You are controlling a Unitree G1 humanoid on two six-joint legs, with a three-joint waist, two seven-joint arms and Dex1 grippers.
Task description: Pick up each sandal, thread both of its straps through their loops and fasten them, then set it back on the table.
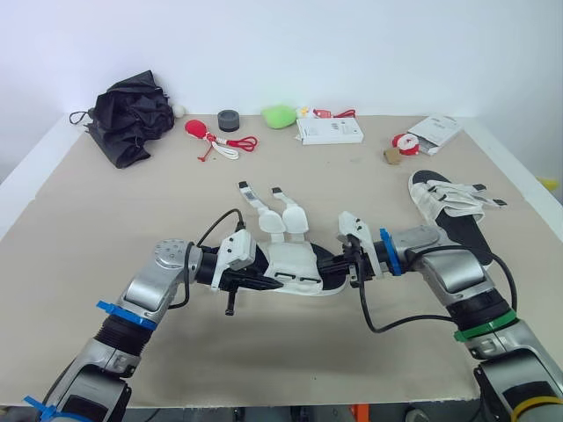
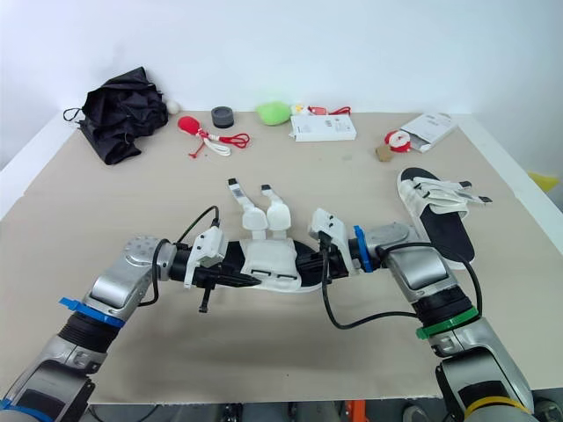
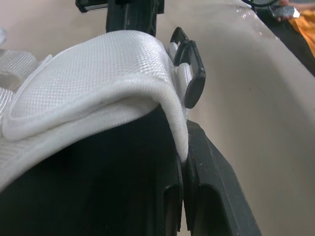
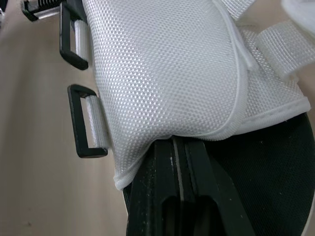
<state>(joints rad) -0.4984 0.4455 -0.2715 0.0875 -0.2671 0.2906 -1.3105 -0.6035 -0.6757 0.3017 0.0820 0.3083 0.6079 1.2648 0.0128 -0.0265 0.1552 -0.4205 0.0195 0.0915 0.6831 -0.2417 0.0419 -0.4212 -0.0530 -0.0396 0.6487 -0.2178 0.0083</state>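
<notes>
Head views: two sandals; held sandal [image 1: 295, 264] at table [image 1: 132, 229] centre, two straps [image 1: 283, 211] loose; second sandal [image 1: 453, 211] lies right.
Left wrist: left gripper [image 3: 183, 167] pinches held sandal's edge; you see two loops, one behind the other.
Right wrist: right gripper [image 4: 178, 162] is shut at its upper's edge; two loops [image 4: 87, 120] side-on.

The sandal [image 4: 187, 64] shows a white, coarse-woven cloth upper, a matt black sole and smooth black plastic loops [image 4: 75, 123]; the tabletop [image 1: 132, 211] is matt beige.
</notes>
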